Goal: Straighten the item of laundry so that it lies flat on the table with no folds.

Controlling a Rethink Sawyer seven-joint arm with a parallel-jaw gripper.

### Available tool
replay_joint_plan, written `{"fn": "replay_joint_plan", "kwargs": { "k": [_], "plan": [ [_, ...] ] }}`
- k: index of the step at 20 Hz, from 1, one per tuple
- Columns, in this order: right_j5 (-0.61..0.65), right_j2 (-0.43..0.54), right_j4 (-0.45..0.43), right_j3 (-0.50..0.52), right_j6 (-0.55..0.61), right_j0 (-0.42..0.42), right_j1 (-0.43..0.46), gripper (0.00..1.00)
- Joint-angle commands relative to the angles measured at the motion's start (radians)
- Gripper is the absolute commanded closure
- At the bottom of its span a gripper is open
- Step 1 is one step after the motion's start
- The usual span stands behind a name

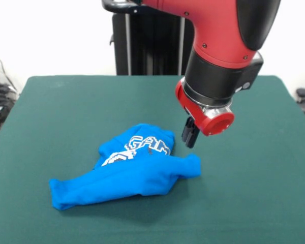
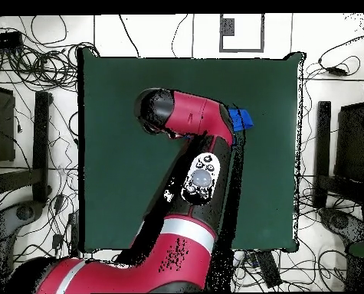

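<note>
Now: end effector (image 1: 190, 136) fingers together, empty | just above crumpled laundry (image 1: 132, 170)

Front cam + overhead; shared table (image 1: 254, 173)

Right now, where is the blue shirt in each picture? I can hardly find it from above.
Front view: the shirt lies crumpled just left of the picture's middle, low on the table.
Overhead view: only a small blue corner shows right of centre; the arm hides the rest.
Shared landmark: the red arm, hanging right by the shirt in both.
</note>
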Motion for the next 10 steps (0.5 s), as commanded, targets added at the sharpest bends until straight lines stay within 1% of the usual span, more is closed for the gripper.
{"fn": "replay_joint_plan", "kwargs": {
  "k": [1, 7, 9, 10],
  "plan": [
    [0.0, 0.09, 0.036, 0.054, 0.174, 0.009, 0.062, 1.0],
    [0.024, 0.081, 0.038, 0.025, 0.192, 0.018, 0.073, 1.0],
    [0.016, 0.081, 0.042, 0.022, 0.2, 0.02, 0.071, 1.0],
    [-0.009, 0.078, 0.04, 0.021, 0.2, 0.022, 0.067, 1.0]
  ]
}}
